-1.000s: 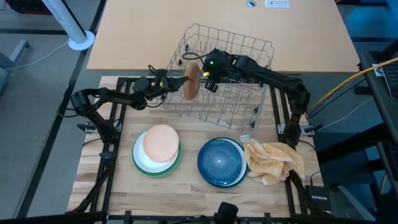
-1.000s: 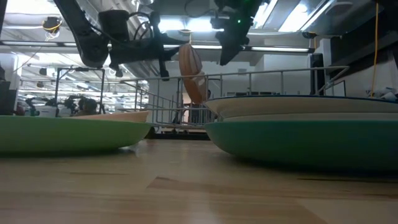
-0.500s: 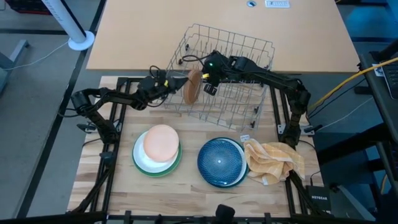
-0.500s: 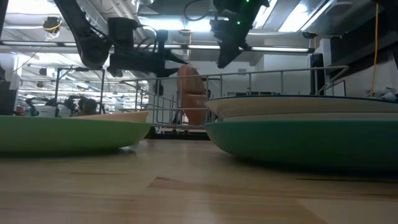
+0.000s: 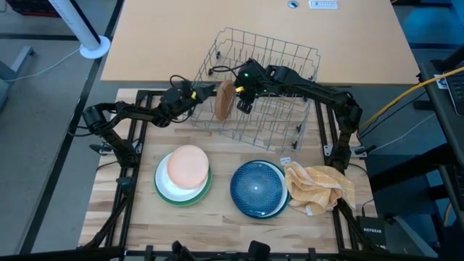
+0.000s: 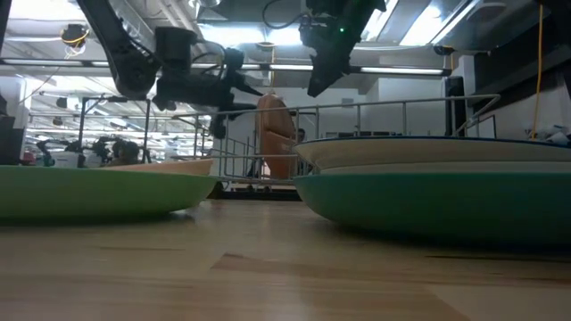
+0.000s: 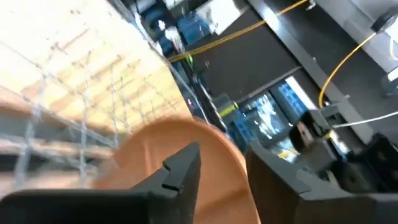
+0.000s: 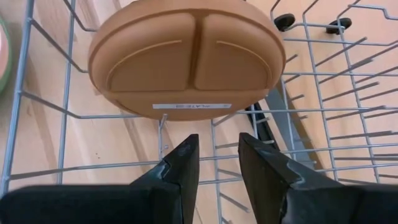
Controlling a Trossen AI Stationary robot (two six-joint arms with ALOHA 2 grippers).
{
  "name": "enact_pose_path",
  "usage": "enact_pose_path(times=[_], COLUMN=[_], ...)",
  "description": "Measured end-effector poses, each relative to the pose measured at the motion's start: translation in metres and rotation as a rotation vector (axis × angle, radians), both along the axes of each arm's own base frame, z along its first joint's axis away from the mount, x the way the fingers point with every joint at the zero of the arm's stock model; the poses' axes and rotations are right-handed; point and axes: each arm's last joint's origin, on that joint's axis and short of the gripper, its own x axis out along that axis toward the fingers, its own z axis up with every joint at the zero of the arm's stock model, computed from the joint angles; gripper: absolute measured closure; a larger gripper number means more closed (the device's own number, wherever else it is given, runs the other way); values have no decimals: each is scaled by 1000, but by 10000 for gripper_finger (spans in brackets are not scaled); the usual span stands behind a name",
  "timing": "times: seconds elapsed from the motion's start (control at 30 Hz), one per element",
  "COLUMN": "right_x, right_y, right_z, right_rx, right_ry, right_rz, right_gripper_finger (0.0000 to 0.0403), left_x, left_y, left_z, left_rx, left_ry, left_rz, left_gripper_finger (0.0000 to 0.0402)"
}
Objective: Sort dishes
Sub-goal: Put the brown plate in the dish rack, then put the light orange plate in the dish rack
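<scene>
A small brown plate point(image 5: 225, 99) stands on its edge between the wires of the grey wire rack point(image 5: 275, 80); the low view shows it point(image 6: 275, 134) upright. My left gripper point(image 5: 209, 90) is level at the rack's left side, just short of the plate's rim point(image 7: 155, 149), and open. My right gripper point(image 5: 243, 102) hangs over the rack to the plate's right, slanting down at its underside point(image 8: 186, 62), open with nothing between its fingers. A tan plate point(image 5: 188, 165) lies on a white and a green one; a teal-blue plate point(image 5: 256, 188) tops another stack.
A crumpled yellow checked cloth point(image 5: 319, 187) lies right of the teal-blue stack. The rack stands at the table's far middle, its wires around the brown plate and below my right gripper. Bare wood point(image 5: 217, 225) lies along the near edge.
My left gripper has sunk a little, rolled, opened and let go of the brown plate. The plate has dropped from its raised, tilted position into the rack and now stands on its edge there. My right gripper has turned slightly in place.
</scene>
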Motion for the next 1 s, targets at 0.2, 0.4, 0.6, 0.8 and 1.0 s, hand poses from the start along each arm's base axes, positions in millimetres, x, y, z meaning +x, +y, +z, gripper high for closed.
enact_pose_path(times=[0.2,0.4,0.6,0.8,1.0], right_x=[0,0,0,5,13], right_y=[0,0,0,13,39], right_z=[0,0,0,1,5], right_rx=[-1,-1,-2,-33,-41], right_ry=[1,2,3,20,24], right_rz=[2,2,4,83,165], right_gripper_finger=[286,286,286,286,286], left_x=[-10,-18,-27,-29,-22], left_y=[11,7,-19,-70,-117], left_z=[6,33,66,90,92], left_rx=[87,336,693,903,762], left_ry=[-8,-118,-126,-145,-121], left_rz=[13,-161,-486,-987,-1317], left_gripper_finger=[271,276,276,276,277])
